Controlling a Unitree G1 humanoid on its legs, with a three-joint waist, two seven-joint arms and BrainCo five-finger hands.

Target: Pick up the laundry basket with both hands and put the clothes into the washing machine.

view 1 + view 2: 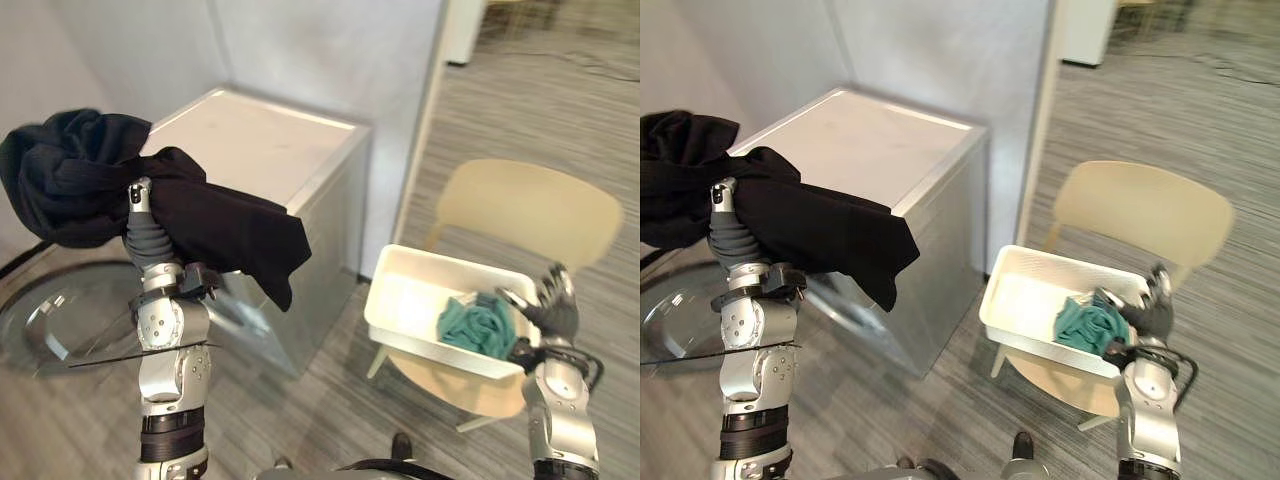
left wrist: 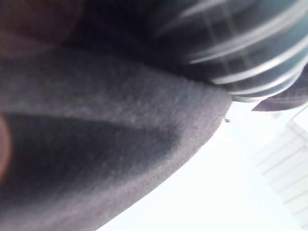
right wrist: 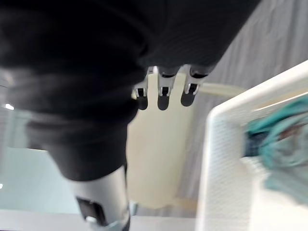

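A black garment [image 1: 90, 180] hangs bunched over my raised left hand [image 1: 140, 197], in front of the silver washing machine [image 1: 250, 150]; the same dark cloth [image 2: 96, 144] lies close against the left wrist view. The machine's round glass door [image 1: 60, 320] stands open low on the left. The white laundry basket [image 1: 400, 330] rests on a beige chair [image 1: 530, 210] with a teal garment [image 1: 478, 325] in its right end. My right hand [image 1: 555, 300] is open beside the basket's right end, its straight fingers [image 3: 163, 94] holding nothing.
A pale partition wall [image 1: 320, 50] stands behind the machine, with its edge just left of the chair. Grey striped floor [image 1: 330, 400] lies between the machine and the chair.
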